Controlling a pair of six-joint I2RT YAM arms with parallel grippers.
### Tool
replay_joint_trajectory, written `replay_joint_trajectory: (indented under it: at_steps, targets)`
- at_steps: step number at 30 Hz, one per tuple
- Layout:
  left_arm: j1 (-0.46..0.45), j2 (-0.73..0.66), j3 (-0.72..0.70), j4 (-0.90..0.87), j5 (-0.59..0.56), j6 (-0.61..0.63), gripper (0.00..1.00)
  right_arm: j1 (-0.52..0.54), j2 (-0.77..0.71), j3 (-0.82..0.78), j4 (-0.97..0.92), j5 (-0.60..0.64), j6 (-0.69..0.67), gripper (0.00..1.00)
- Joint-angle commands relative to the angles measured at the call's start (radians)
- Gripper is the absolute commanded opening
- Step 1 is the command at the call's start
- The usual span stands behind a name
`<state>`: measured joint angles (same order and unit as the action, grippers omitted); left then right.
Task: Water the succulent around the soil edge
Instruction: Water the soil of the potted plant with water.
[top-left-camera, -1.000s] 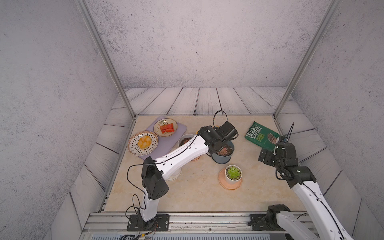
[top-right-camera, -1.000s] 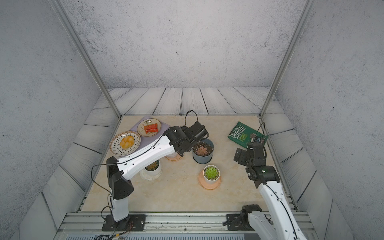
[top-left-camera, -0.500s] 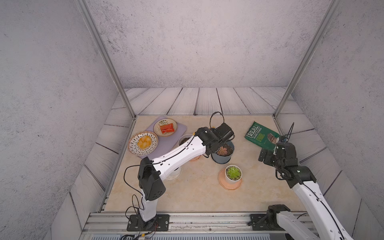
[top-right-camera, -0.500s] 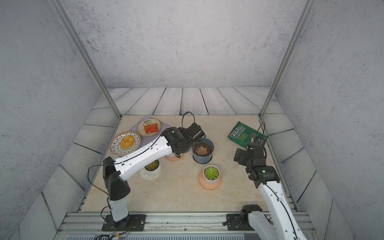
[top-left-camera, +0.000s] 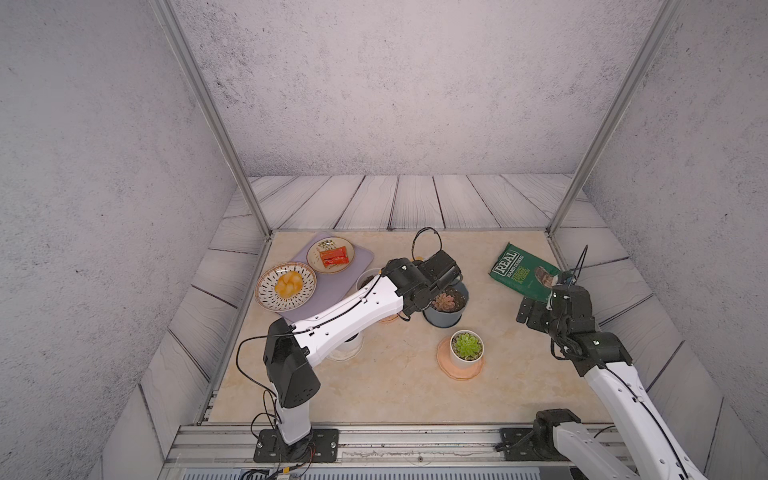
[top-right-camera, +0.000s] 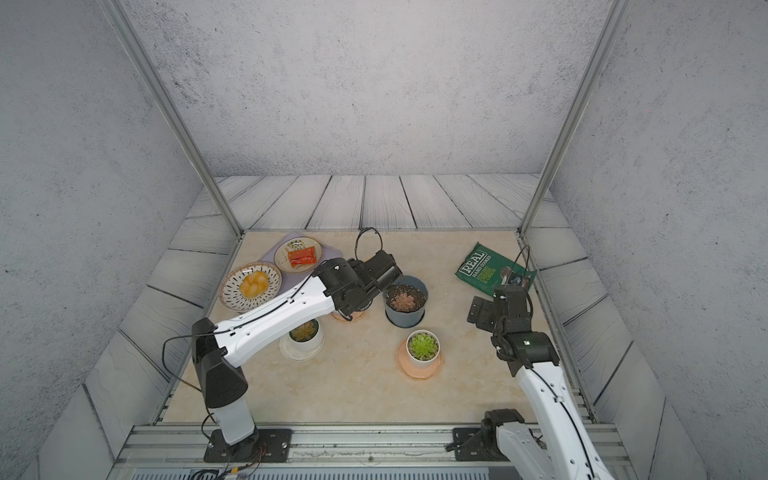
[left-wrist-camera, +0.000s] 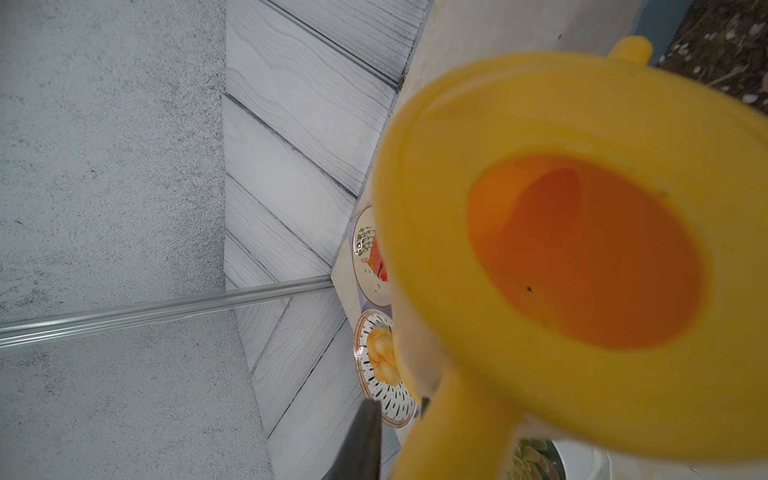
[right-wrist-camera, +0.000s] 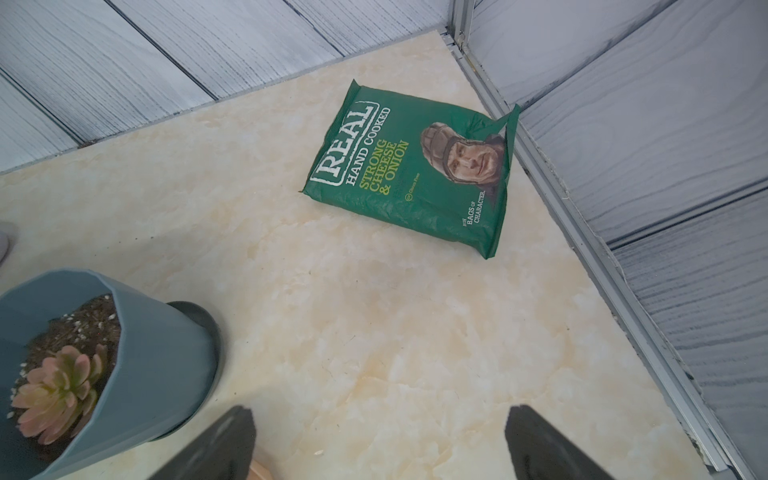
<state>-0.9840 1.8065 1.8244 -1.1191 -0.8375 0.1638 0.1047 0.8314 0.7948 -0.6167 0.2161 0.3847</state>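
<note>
Now left hand (top-left-camera: 445, 272) slightly back from pot (top-left-camera: 446, 322)

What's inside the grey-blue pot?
A pink succulent in dark, white-flecked soil. The left arm covers part of the soil in a top view. Deeper down is hidden.

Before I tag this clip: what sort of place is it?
Probably a staged robot test cell: panel walls on an aluminium frame, left arm and right arm bolted to a front rail, props like the crisp bag.
</note>
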Motion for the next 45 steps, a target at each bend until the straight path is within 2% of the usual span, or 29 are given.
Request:
replay_joint_trajectory:
  at_steps: [1,16,24,35,40,45]
  targets:
    - [-0.006,-0.035,-0.016,-0.004,-0.009,-0.031,0.0,0.003,-0.012,-0.006,0.007,0.014,-0.003,0.99]
    - [-0.079,-0.076,-0.084,-0.038,-0.008,-0.091,0.0,0.003,-0.012,-0.008,0.009,0.017,-0.003,0.99]
    - [-0.11,-0.113,-0.126,-0.067,-0.005,-0.169,0.0,0.004,-0.02,-0.01,0.008,0.015,0.0,0.99]
    - [-0.109,-0.391,-0.417,0.364,0.15,-0.11,0.0,0.003,-0.016,-0.011,0.008,0.012,0.0,0.99]
    - [-0.109,-0.485,-0.49,0.435,0.191,-0.124,0.0,0.003,-0.008,-0.013,0.012,0.003,0.0,0.99]
    - [-0.108,-0.567,-0.558,0.49,0.279,-0.174,0.0,0.004,-0.003,-0.014,0.014,-0.001,0.003,0.99]
